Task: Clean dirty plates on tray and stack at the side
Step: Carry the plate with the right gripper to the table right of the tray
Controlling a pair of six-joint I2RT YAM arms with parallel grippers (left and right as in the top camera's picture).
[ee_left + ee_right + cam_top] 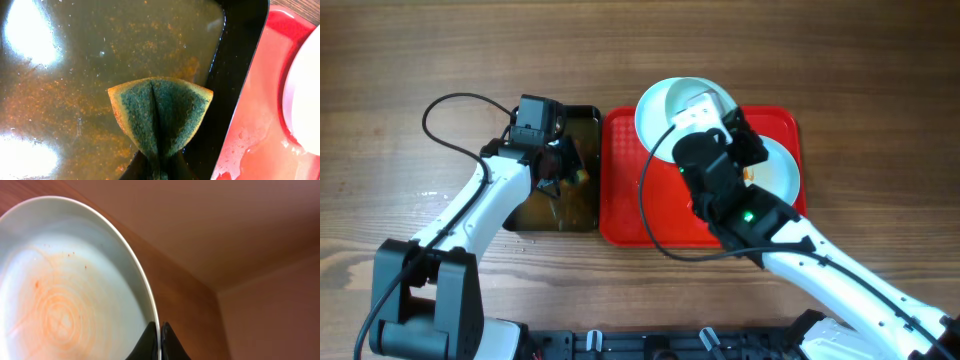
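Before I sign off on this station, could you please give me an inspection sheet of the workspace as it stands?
Surface: wooden table, brown grain.
Job's things: red tray, wet; held plate lifted by its rim, faint orange smear rings; second plate lying on the tray, partly hidden by the arm.
Clutter: black tub of murky water beside the tray; green sponge, folded.
Grippers: left gripper shut on the sponge over the tub; right gripper shut on the held plate's rim.
Cables: black cable looping by the left arm; another cable across the tray.
Surroundings: nothing seen.
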